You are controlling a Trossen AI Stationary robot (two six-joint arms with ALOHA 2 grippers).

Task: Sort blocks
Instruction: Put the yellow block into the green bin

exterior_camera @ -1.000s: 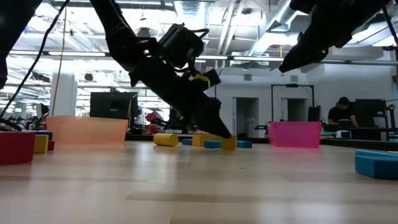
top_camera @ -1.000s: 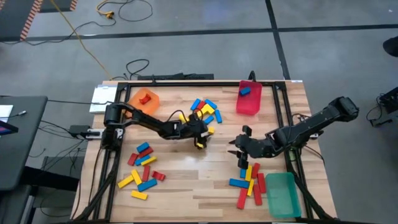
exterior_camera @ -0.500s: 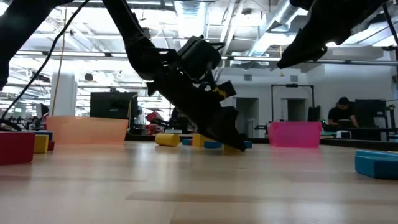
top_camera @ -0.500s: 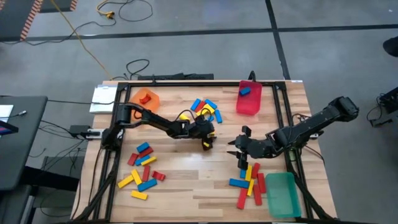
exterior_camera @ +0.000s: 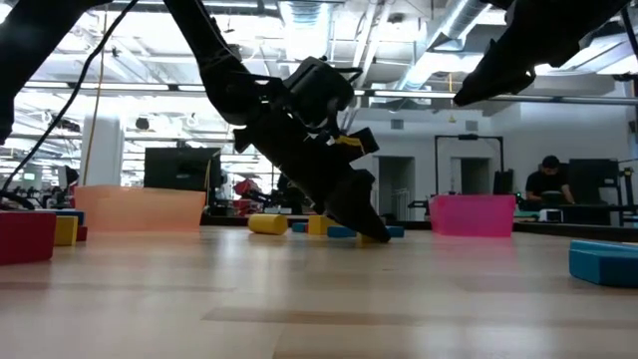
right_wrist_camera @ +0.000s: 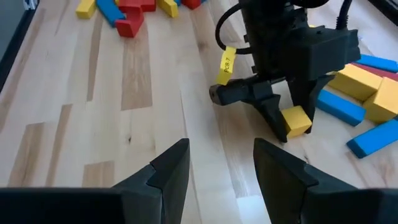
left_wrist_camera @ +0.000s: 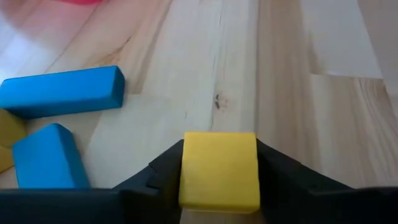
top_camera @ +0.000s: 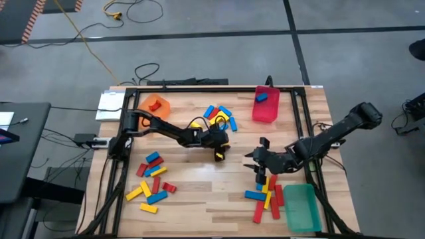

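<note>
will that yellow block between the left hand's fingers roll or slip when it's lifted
The yellow block looks flat-sided and stiff, so rolling seems unlikely. The left hand presses two flat faces, so it probably holds, though the smooth finish might slip.

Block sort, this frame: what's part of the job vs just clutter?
Job:
- yellow block between left gripper fingers
- loose blocks
- orange bin, red bin, green bin
- right gripper, empty

Clutter:
- floor cables
- side table
</note>
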